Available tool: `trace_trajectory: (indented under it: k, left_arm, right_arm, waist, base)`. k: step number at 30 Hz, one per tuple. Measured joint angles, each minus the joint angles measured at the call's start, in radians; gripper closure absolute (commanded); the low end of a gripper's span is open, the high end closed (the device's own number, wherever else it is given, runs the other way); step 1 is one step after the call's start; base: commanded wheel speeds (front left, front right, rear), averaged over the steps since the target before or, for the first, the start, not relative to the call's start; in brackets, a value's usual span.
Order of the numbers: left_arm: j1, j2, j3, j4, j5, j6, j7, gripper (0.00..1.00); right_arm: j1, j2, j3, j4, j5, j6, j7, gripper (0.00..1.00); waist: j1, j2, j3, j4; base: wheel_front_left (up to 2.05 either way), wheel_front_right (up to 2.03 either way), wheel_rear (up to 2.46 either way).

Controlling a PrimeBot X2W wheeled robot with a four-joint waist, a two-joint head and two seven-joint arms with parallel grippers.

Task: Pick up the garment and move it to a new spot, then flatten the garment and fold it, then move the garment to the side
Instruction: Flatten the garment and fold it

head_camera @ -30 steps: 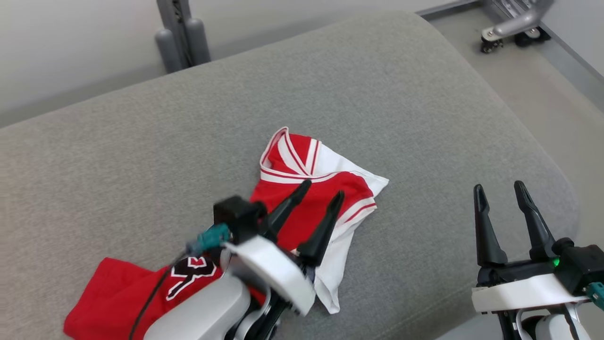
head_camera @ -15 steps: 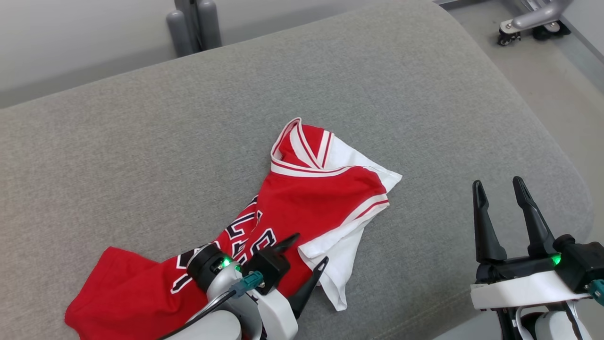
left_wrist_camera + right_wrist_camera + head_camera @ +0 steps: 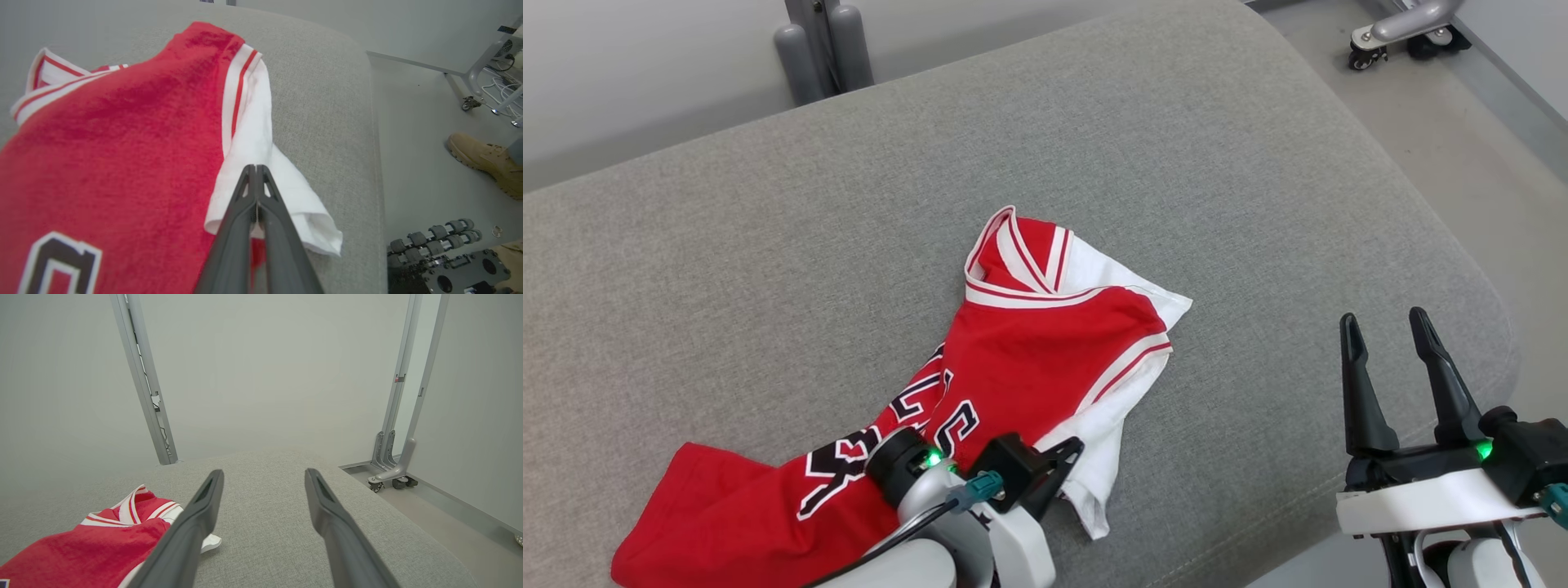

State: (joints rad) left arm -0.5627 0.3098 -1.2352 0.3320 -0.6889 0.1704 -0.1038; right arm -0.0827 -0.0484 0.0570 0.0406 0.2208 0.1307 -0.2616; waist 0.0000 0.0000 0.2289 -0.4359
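a red basketball jersey (image 3: 1045, 359) with white, red-striped trim and black-and-white lettering lies crumpled on the grey upholstered cushion (image 3: 768, 245). its v-neck collar lies at the far end, a white flap hangs out on the right, and the red body trails to the near left.

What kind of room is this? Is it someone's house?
Probably a robot test lab, not a house: bare pale walls, a metal frame on caster wheels, and a plain grey cushion holding one red jersey.
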Motion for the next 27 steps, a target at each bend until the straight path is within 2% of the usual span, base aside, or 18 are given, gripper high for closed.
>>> trace_trajectory:
  k: [3, 9, 12, 14, 15, 16, 17, 22, 25, 27]
  left_arm:
    - [-0.008, -0.010, 0.000, -0.039, -0.019, -0.013, 0.022, 1.00]
    - [-0.023, -0.053, -0.003, -0.130, -0.082, -0.066, 0.097, 1.00]
    - [-0.039, -0.093, -0.002, -0.132, -0.117, -0.089, 0.123, 1.00]
    - [-0.039, -0.129, 0.011, -0.106, -0.138, -0.090, 0.119, 1.00]
    - [-0.039, -0.148, 0.020, -0.086, -0.151, -0.091, 0.108, 0.70]
    - [-0.039, -0.167, 0.028, -0.068, -0.161, -0.099, 0.095, 0.24]
    - [-0.036, -0.184, 0.037, -0.049, -0.183, -0.109, 0.090, 0.00]
    - [-0.039, -0.202, 0.065, -0.001, -0.204, -0.125, 0.051, 0.00]
    - [-0.058, -0.155, 0.084, -0.031, -0.182, -0.131, 0.009, 0.00]
    - [-0.061, -0.106, 0.106, -0.069, -0.159, -0.116, -0.032, 0.00]
  right_arm:
    - [0.000, 0.000, 0.003, 0.000, 0.001, 0.000, 0.000, 0.00]
    - [-0.005, 0.000, 0.013, -0.001, 0.011, 0.000, 0.000, 0.00]
    - [-0.016, 0.000, 0.021, -0.004, 0.023, 0.000, 0.000, 0.00]
    - [-0.020, 0.000, 0.025, -0.003, 0.036, 0.000, 0.000, 0.00]
    - [-0.022, 0.000, 0.023, -0.004, 0.044, 0.000, 0.000, 0.00]
    - [-0.022, -0.001, 0.018, -0.005, 0.051, 0.000, 0.000, 0.00]
    - [-0.022, 0.000, 0.016, -0.005, 0.056, 0.000, 0.000, 0.00]
    - [-0.012, 0.000, -0.002, -0.004, 0.070, 0.000, 0.000, 0.00]
    - [-0.009, 0.000, -0.006, -0.001, 0.065, 0.000, 0.000, 0.00]
    - [-0.009, 0.000, -0.019, -0.005, 0.050, 0.000, 0.000, 0.00]
  waist:
    - [0.0000, 0.0000, 0.001, -0.005]
    - [0.0000, 0.0000, 0.013, -0.023]
    - [0.0000, 0.0000, 0.028, -0.040]
    - [0.0000, 0.0000, 0.040, -0.054]
    - [0.0001, 0.0000, 0.047, -0.061]
    - [0.0000, 0.0000, 0.056, -0.065]
    - [0.0000, 0.0000, 0.064, -0.069]
    - [0.0000, 0.0000, 0.085, -0.080]
    - [0.0000, 0.0000, 0.074, -0.078]
    - [0.0000, 0.0000, 0.065, -0.068]
  base:
    - [0.00, 0.00, 0.00]
    - [0.00, 0.00, 0.00]
    - [0.00, 0.00, 0.00]
    - [0.00, 0.00, 0.00]
    - [0.00, 0.00, 0.00]
    - [0.00, 0.00, 0.00]
    - [0.00, 0.00, 0.00]
    - [0.00, 0.00, 0.00]
    - [0.00, 0.00, 0.00]
    - [0.00, 0.00, 0.00]
